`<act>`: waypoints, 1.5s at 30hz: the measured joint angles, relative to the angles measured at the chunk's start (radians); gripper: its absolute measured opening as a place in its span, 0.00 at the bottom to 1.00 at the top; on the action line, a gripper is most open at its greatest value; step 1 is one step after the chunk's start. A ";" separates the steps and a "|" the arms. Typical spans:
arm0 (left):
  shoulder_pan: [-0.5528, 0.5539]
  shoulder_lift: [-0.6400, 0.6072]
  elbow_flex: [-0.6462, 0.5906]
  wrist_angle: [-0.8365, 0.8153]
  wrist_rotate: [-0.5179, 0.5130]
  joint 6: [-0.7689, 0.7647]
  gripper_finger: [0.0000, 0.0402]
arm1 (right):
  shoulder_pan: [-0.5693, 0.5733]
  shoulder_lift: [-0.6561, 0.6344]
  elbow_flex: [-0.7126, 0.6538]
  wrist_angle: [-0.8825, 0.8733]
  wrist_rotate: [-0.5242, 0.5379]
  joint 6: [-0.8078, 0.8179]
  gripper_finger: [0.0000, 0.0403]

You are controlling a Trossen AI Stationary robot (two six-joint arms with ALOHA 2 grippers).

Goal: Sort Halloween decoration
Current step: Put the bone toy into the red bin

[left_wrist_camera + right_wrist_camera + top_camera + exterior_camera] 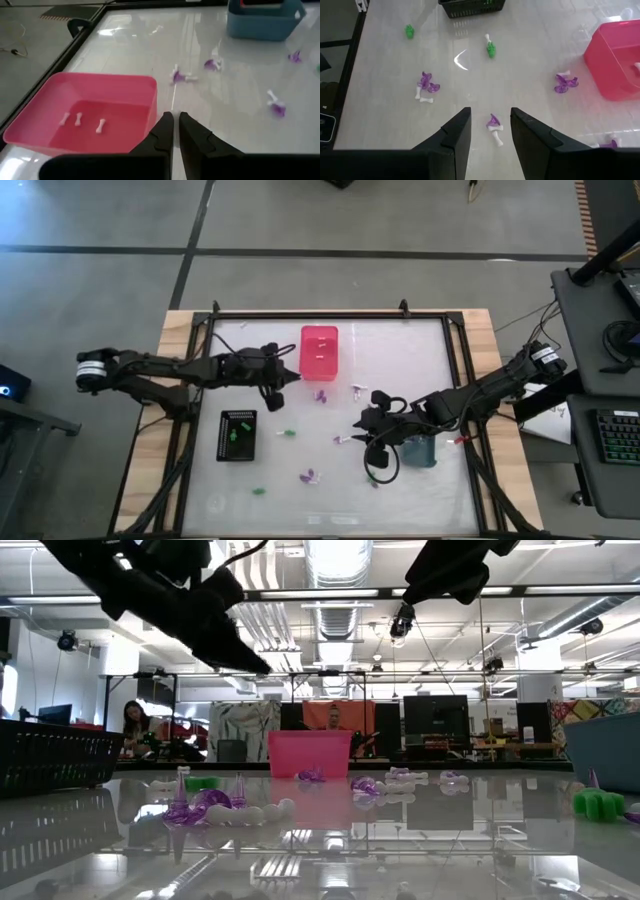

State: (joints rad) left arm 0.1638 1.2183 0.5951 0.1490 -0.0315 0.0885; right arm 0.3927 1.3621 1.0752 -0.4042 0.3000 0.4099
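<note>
Tiny Halloween decoration pieces lie scattered on the white table: purple ones (320, 394) (311, 476), green ones (287, 432) (258, 491), and white-and-purple ones (357, 390) (181, 76). Three white pieces (80, 119) lie in the pink bin (320, 350). My left gripper (176, 119) hangs shut in the air beside the pink bin's near corner, and I see nothing between its fingertips. My right gripper (490, 117) hovers open above a purple-and-white piece (494, 126) near the table's middle.
A black bin (237, 435) holding green pieces stands at the near left. A grey-blue bin (418, 450) sits under my right arm at the right. A dark frame (330, 315) borders the table. People show in the room beyond.
</note>
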 joint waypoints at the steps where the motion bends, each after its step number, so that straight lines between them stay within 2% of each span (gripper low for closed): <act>1: 0.001 0.007 0.013 0.000 0.000 -0.005 0.00 | 0.000 0.000 0.000 0.000 0.000 0.000 0.32; 7: 0.038 0.113 0.140 -0.027 -0.008 -0.003 0.00 | 0.000 0.000 0.000 0.000 0.000 0.000 0.32; 16: 0.168 0.384 0.374 -0.198 -0.008 0.130 0.00 | 0.000 0.000 0.000 -0.001 0.000 0.000 0.32; 23: 0.232 0.509 0.461 -0.210 -0.001 0.127 0.01 | 0.005 0.000 0.000 -0.002 -0.003 -0.001 0.32; 37: 0.242 0.509 0.472 -0.253 0.006 0.091 0.16 | 0.009 0.000 0.000 -0.002 -0.003 -0.001 0.32; 45: 0.253 0.345 0.472 -0.451 0.001 0.053 0.18 | 0.009 0.000 0.000 -0.002 0.000 -0.014 0.32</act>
State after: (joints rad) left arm 0.4171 1.5636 1.0672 -0.3016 -0.0301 0.1417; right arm 0.4015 1.3621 1.0752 -0.4061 0.3004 0.3961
